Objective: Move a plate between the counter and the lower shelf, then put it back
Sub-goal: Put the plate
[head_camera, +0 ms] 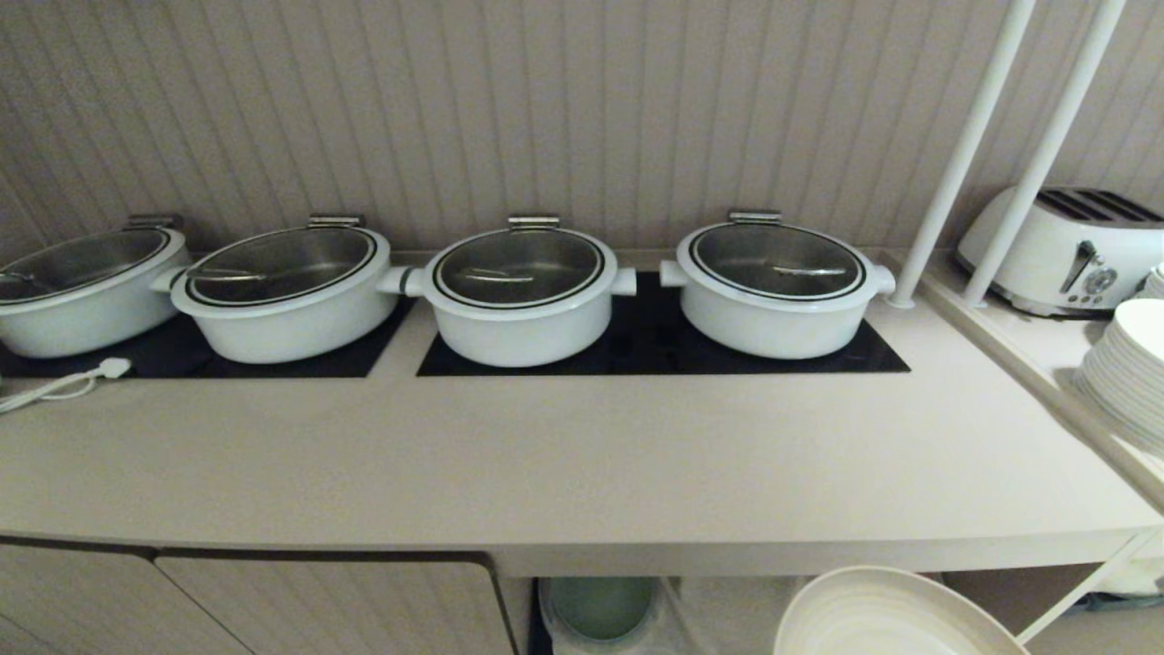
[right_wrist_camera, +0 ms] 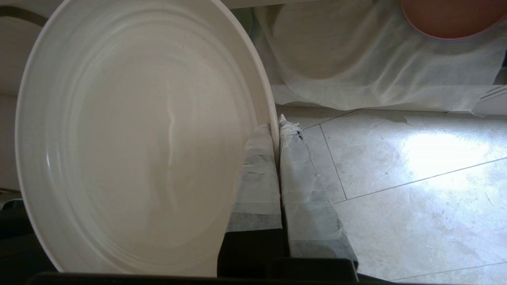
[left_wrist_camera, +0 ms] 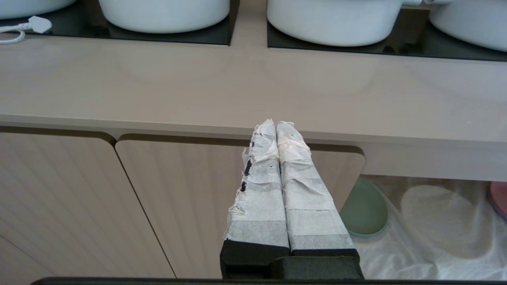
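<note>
While no brand, label or writing can be read anywhere, the containers are plain: four white pots (head_camera: 521,291) with glass lids stand in a row on the black hob panels (head_camera: 659,350) at the back of the bench (head_camera: 564,455), and what the pots hold cannot be told through the lids. The right gripper (right_wrist_camera: 277,126) has its taped jaws pinching the rim of the plate (right_wrist_camera: 138,142), which is empty, held off the bench, below its front edge and in front of the lower shelf (right_wrist_camera: 380,75). In the head view the plate shows at the bottom edge, under the bench front. On the shelf's white cloth (left_wrist_camera: 435,237) lie a green plate (left_wrist_camera: 364,209) and a pink plate (right_wrist_camera: 451,16). The left gripper (left_wrist_camera: 276,126) hangs before a ribbed cabinet door (left_wrist_camera: 190,198), jaws pressed together on nothing. A toaster (head_camera: 1064,250) and stacked white plates (head_camera: 1128,373) sit on the side surface.
</note>
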